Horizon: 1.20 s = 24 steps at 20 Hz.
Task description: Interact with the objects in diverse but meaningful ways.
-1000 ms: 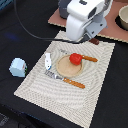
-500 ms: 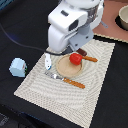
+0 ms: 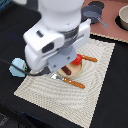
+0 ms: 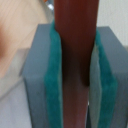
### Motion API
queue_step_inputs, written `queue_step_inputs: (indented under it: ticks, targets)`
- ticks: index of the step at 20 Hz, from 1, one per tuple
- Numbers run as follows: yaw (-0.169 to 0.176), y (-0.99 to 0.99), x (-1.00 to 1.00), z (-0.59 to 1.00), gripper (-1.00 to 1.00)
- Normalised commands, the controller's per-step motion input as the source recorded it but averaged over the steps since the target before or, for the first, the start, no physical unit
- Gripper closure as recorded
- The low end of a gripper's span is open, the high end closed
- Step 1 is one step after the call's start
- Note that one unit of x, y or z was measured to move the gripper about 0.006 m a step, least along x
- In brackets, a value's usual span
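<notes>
Jaws clamped on brown sausage (image 4: 75, 65), green pads (image 4: 53, 90) pressed against both its sides. Gripper (image 4: 75, 107) hangs over round tan plate (image 3: 70, 70) on woven mat (image 3: 60, 95). Red tomato (image 3: 78, 60) on plate. Pale blue-white carton (image 3: 17, 67) beside mat. Grey long-handled saucepan (image 3: 95, 11) well apart. No readable writing.

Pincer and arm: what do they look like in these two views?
In the exterior view the arm is bulky, rounded, white-shelled with grey panels, blurred. In the wrist view the pincer has two blocky grey fingers lined with teal-green pads. No markings are legible.
</notes>
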Motion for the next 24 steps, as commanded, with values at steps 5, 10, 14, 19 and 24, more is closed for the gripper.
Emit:
queue_step_inputs:
  ticks: [5,10,14,19,24]
  targets:
    - [0.001,-0.44,0.00,-0.44,1.00]
    - [0.004,-0.40,0.00,-0.49,1.00]
    - [0.002,-0.28,0.01,-0.42,1.00]
    - [0.000,-0.12,0.08,-0.10,-1.00]
    - [0.000,-0.12,0.06,0.05,-1.00]
